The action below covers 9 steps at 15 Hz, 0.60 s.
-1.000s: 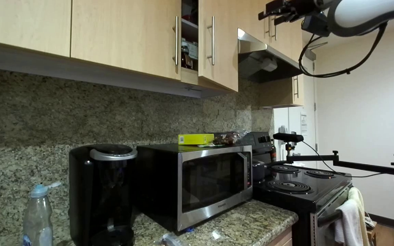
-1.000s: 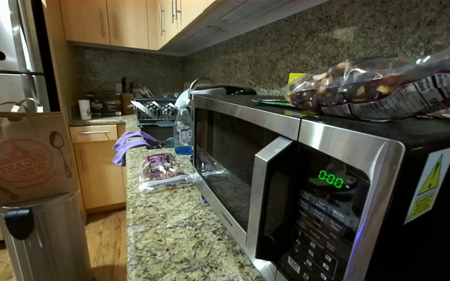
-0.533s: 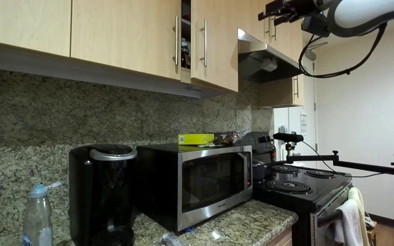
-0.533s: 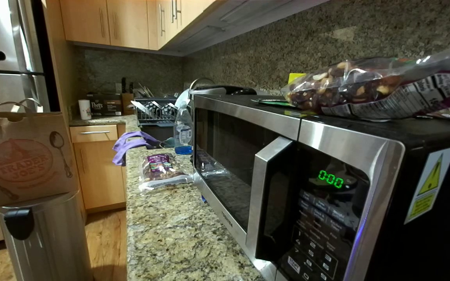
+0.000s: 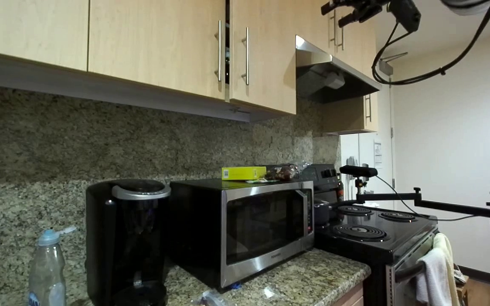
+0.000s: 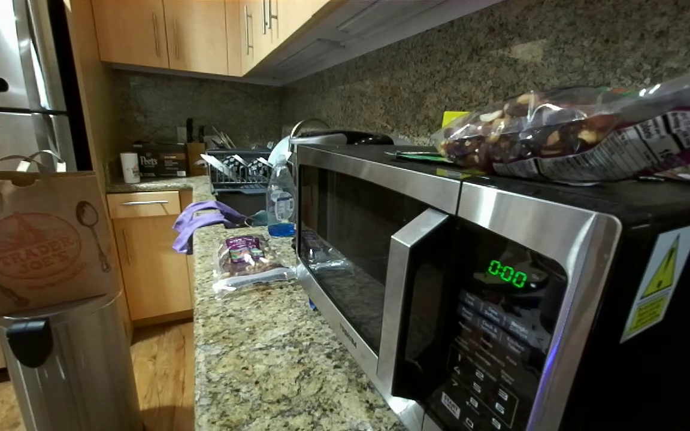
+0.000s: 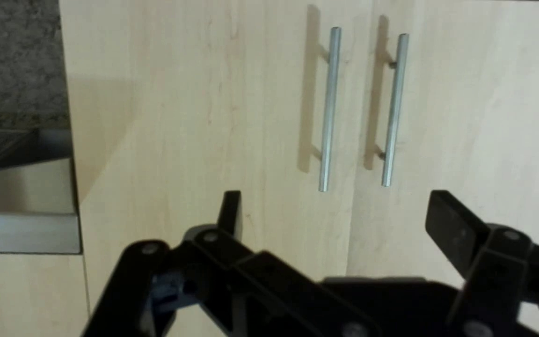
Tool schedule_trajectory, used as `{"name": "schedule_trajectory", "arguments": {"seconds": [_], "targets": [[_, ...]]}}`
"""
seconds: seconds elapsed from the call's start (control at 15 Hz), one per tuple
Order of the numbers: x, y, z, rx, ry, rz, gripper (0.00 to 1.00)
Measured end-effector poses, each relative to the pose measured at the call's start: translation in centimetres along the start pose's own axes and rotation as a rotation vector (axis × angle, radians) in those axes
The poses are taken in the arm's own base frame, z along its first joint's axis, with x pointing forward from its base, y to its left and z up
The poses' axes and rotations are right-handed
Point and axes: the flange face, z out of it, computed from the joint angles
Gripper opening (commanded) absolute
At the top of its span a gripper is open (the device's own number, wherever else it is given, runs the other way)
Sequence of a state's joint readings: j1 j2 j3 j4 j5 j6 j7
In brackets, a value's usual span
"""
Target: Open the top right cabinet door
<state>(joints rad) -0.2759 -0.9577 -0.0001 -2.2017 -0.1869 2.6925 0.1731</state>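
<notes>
The top right cabinet door [image 5: 266, 55] is light beige, with a slim metal bar handle [image 5: 247, 55] along its left edge. It stands slightly ajar in an exterior view, with a narrow dark gap at its left edge. The wrist view seems upside down: there the same door [image 7: 194, 117] is left of centre, its handle [image 7: 329, 107] near its right edge. My gripper [image 5: 334, 15] is at the upper right, in front of the cabinets. In the wrist view my gripper [image 7: 336, 201] is open and empty, facing the doors and apart from both handles.
The wider matching door [image 5: 155, 46] is shut beside it; its handle [image 7: 395, 107] shows in the wrist view. A range hood [image 5: 334, 76] is right of the narrow door. Below are a microwave [image 5: 266, 225], a coffee maker [image 5: 126, 242], a stove [image 5: 381, 233] and a black camera arm [image 5: 449, 207].
The narrow door has swung towards shut, its handle moving left and its gap shrinking. My gripper has shifted slightly at about the same height, and the arm's white link has moved up, mostly out of view.
</notes>
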Motion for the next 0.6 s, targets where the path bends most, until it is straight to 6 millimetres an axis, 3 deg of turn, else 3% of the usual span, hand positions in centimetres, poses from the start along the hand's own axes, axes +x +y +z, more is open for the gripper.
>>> {"name": "schedule_trajectory", "arguments": {"seconds": [0.27,0.6], "targets": [[1.1,-2.5,-2.9,0.078,-0.211,-0.025,1.00],[-1.2,-3.1,-3.2,0.095,-0.502,-0.052,1.00]]}}
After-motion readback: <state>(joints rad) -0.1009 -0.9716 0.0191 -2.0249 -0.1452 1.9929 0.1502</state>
